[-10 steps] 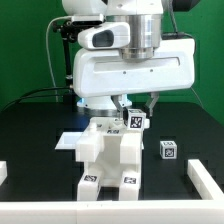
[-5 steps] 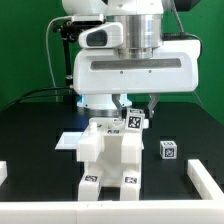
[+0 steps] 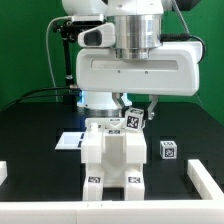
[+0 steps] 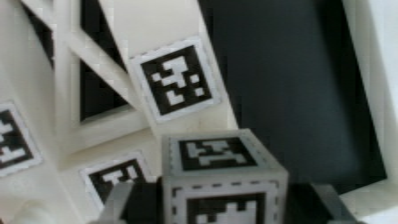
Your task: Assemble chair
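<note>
Where the hand (image 3: 136,111) meets the tagged block (image 4: 217,175), contact cropped and unclear.

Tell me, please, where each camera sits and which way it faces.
Exterior view: off the arm, facing it across the black table, looking at the chair; the arm and gripper show.
Wrist view: on the wrist, looking along the gripper at the chair's tagged pieces; only dark fingertips show.
Shared: the tagged block at the gripper, and the chair.
</note>
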### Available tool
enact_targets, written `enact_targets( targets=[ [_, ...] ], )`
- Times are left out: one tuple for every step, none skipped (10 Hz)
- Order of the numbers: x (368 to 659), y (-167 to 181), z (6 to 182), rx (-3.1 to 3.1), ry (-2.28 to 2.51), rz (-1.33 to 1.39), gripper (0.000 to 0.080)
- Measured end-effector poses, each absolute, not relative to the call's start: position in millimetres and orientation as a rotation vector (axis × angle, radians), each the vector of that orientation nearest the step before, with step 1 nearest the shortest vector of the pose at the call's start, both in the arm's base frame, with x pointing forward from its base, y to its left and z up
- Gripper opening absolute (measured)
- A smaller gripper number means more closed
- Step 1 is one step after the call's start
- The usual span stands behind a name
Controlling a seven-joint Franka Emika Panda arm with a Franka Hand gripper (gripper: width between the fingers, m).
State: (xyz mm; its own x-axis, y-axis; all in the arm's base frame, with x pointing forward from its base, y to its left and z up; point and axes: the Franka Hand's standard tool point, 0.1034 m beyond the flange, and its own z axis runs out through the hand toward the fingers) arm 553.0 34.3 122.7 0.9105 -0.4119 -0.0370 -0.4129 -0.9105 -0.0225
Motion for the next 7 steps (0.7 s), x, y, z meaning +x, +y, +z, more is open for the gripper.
enact_targets(
  targets=[
    [553.0,34.4,122.6,-3.013,0.778,0.051,0.0287],
    [553.2,33.7,122.6,-3.002,0.821,0.051,0.0287],
    [553.1,34.2,122.6,-2.955,0.983,0.054,0.0287],
    [553.4,34.0,122.5,-2.883,1.163,0.058,0.0287],
    [553.6,33.9,122.5,-2.85,1.236,0.059,0.0287],
    [554.7,34.0,122.4,-2.788,1.352,0.059,0.0287],
    [556.0,34.0,122.5,-2.753,1.415,0.053,0.0287]
  ],
)
